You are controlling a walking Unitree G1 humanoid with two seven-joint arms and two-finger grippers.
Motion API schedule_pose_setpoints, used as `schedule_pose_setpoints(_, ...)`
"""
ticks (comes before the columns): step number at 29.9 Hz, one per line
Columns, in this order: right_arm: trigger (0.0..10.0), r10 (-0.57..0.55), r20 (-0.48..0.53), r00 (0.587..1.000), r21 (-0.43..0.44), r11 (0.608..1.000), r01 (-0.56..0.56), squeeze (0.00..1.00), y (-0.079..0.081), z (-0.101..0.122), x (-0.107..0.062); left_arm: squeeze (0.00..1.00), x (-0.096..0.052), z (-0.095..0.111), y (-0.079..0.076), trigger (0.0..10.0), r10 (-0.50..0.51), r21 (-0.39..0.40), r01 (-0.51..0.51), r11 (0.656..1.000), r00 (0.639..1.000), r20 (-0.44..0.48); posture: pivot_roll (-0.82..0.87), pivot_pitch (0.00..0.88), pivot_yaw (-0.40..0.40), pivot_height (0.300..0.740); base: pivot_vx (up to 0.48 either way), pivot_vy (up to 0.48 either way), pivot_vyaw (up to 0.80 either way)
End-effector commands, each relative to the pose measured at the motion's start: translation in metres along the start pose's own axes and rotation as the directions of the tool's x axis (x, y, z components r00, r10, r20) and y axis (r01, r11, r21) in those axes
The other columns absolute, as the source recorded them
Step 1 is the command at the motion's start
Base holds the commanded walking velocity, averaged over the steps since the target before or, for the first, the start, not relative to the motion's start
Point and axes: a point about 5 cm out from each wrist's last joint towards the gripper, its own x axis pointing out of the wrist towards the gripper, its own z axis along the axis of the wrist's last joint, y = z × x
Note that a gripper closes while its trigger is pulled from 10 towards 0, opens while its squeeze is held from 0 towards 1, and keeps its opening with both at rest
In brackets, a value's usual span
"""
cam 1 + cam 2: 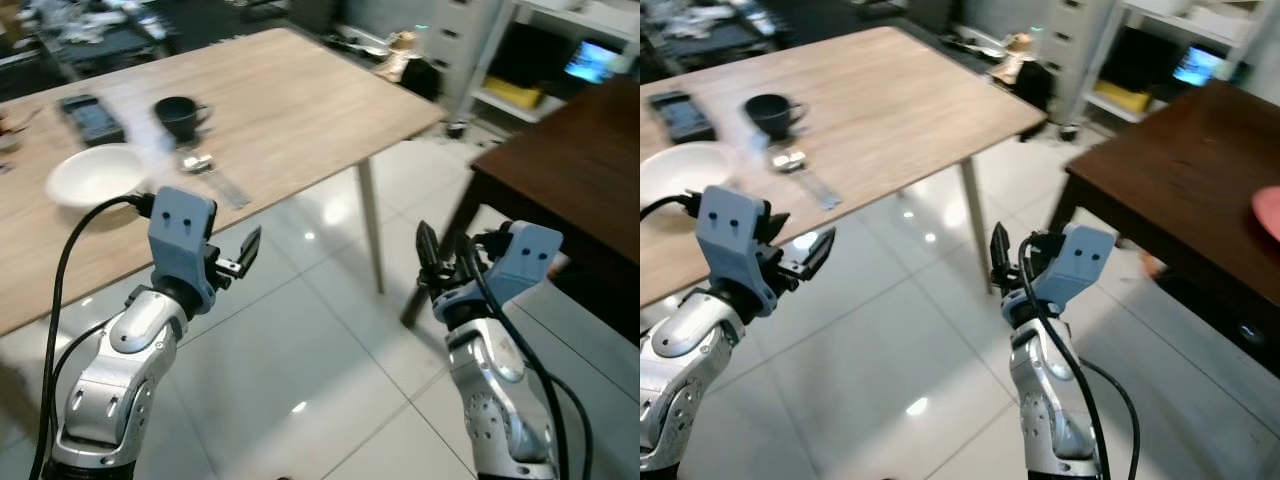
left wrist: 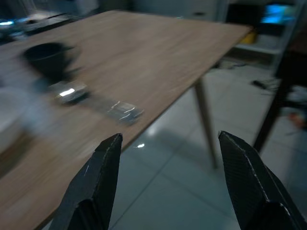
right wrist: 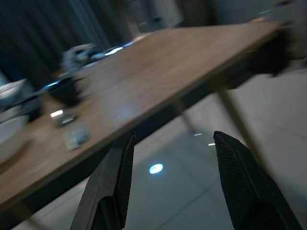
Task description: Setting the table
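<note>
Woodgrain bench (image 1: 300,100) on slim pale legs carries a round white bowl (image 1: 95,175), a dark cup (image 1: 180,115) with a handle and flat, shiny metal cutlery (image 1: 215,175). Over glossy white floor tiles (image 1: 300,360), left gripper (image 2: 168,158) and right gripper (image 3: 172,158) hover with black fingers spread apart, empty. A dark wooden table (image 1: 580,170) stands alongside.
</note>
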Motion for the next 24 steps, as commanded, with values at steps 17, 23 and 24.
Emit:
schedule_pose_setpoints(17,10.0,0.000,-0.009,1.000,-0.013,1.000,0.000,0.00,-0.0039,-0.0019,-0.0025,0.00,-0.0028,-0.0093,0.0011,10.0,0.011,0.010,-0.011,1.000,1.000,-0.027,0.09,0.146,0.064,0.740,0.000,0.000,0.78)
schedule_pose_setpoints(23,10.0,0.004,-0.013,1.000,-0.019,1.000,-0.004,0.00,-0.0044,-0.0027,-0.0034,0.00,-0.0036,-0.0120,0.0010,10.0,0.014,0.012,-0.014,1.000,0.999,-0.037,0.09,0.149,0.064,0.740,0.000,0.000,0.78)
schedule_pose_setpoints(24,10.0,0.004,-0.012,1.000,-0.019,1.000,-0.004,0.00,-0.0044,-0.0026,-0.0033,0.00,-0.0033,-0.0116,0.0013,10.0,0.016,0.013,-0.015,1.000,0.999,-0.036,0.09,0.149,0.064,0.740,0.000,0.000,0.78)
